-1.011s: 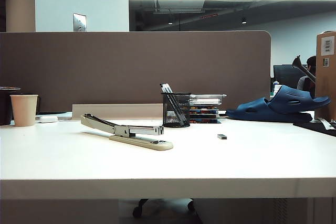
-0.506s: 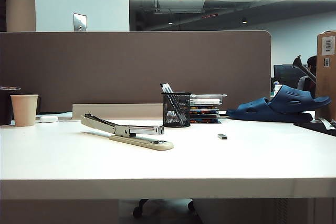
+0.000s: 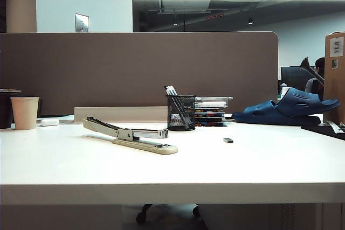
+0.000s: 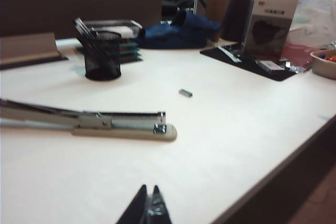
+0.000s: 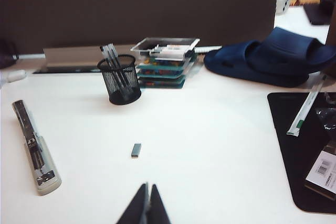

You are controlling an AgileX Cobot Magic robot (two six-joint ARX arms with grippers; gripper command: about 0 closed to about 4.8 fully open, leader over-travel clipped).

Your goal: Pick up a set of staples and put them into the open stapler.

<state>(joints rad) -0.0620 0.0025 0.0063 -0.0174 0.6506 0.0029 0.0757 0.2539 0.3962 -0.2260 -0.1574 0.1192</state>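
**Ana:** Exterior view first. What lies on the white table (image 3: 259,165)?

**Ben:** The stapler (image 3: 132,135) lies left of the middle with its arm lifted off the base, so it stands open. The set of staples (image 3: 228,140) lies flat to its right, well apart from it. Behind them stand a black mesh pen cup (image 3: 180,112) and a stack of trays (image 3: 211,110), with blue slippers (image 3: 288,109) farther right and a paper cup (image 3: 25,112) at the far left. Neither arm shows here.

**Ana:** Left wrist view?

**Ben:** The left gripper (image 4: 148,210) hangs over bare table near the front edge, fingers pressed together, empty. Beyond it lies the stapler (image 4: 113,124), and the set of staples (image 4: 185,93) farther off.

**Ana:** Right wrist view?

**Ben:** The right gripper (image 5: 145,205) has its fingers closed on nothing. It sits above the table, near the set of staples (image 5: 136,150) but apart from it. The stapler (image 5: 35,153) lies well off to one side.
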